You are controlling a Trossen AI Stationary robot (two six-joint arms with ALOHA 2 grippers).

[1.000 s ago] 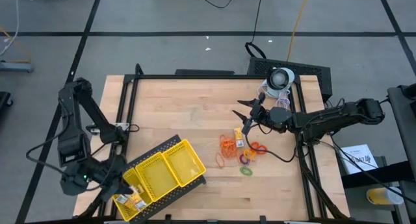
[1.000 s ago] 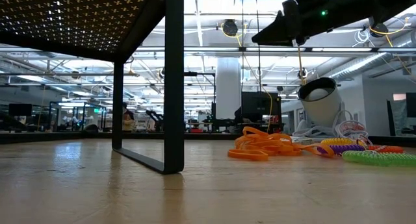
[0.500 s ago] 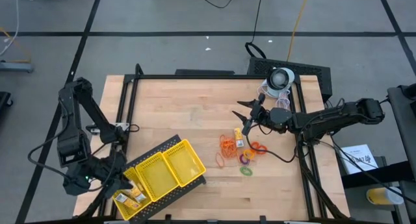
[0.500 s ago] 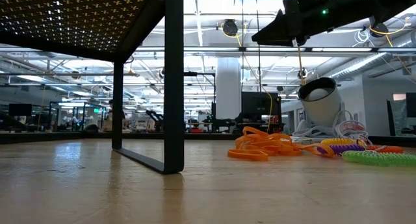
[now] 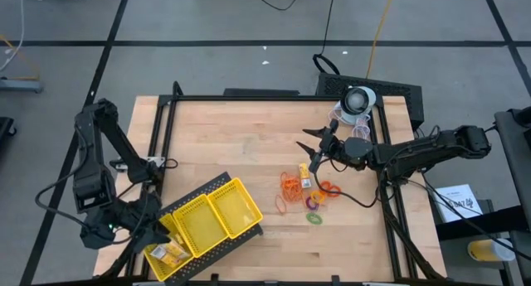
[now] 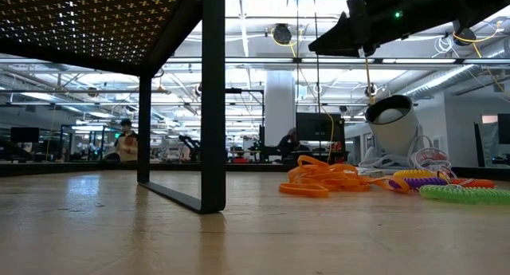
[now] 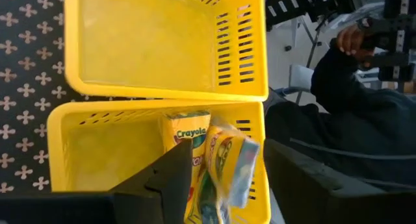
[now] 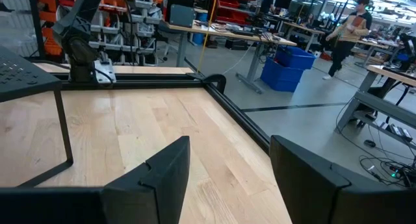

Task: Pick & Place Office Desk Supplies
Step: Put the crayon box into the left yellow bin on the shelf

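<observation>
The loose office desk supplies lie on the wood at mid right: orange rubber bands (image 5: pixel 289 185) (image 6: pixel 319 179), a small yellow box (image 5: pixel 304 172), and red (image 5: pixel 329 189), purple (image 5: pixel 314 201) and green (image 5: pixel 314 218) rings. The yellow three-compartment tray (image 5: pixel 217 215) sits tilted on a black perforated stand (image 5: pixel 195 195) at the near left. Its end compartment (image 7: pixel 97 152) holds Crayola packs (image 7: pixel 224 165). My left gripper (image 7: pixel 227 146) hangs open over that compartment, with the packs below it. My right gripper (image 5: pixel 305 143) (image 8: pixel 229 141) stands open and level above the table, just beyond the loose pile.
A white round device (image 5: pixel 358 99) (image 6: pixel 392 119) stands at the far right by the black frame rail (image 5: pixel 249 97). The stand's leg (image 6: pixel 213 100) rises in the low view. A person's sleeve (image 7: pixel 351 87) shows beyond the tray. Bare wood lies at the table's far left.
</observation>
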